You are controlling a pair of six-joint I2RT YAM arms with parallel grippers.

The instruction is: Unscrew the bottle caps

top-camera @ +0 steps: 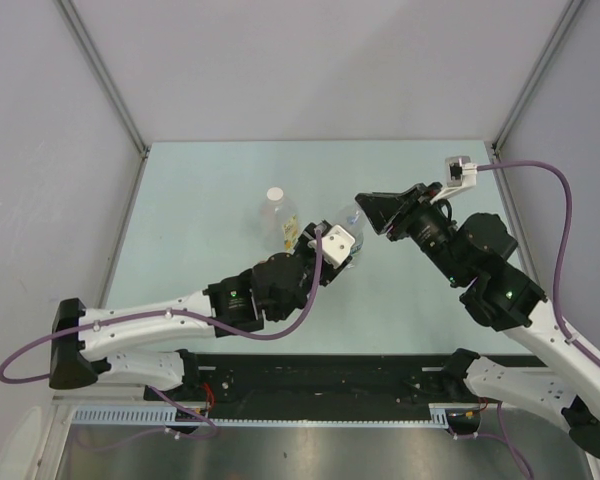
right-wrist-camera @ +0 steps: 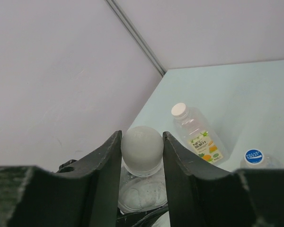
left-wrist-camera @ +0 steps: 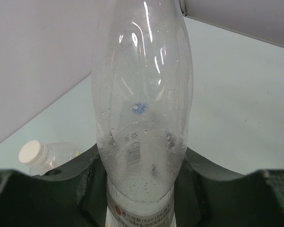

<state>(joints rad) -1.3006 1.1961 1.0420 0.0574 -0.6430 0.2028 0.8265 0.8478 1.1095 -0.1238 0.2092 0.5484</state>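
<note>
My left gripper is shut on the body of a slim clear bottle and holds it tilted toward the right arm. My right gripper is shut on that bottle's pale white cap, one finger on each side. In the top view the right gripper meets the bottle's neck. The large bottle with the yellow label stands behind, its white cap on; it also shows in the top view. A blue cap with a white mark sits on a third bottle, mostly cut off by my right finger.
The white cap of the yellow-label bottle shows low left in the left wrist view. Grey walls enclose the pale green table on three sides. A purple cable loops off the right arm.
</note>
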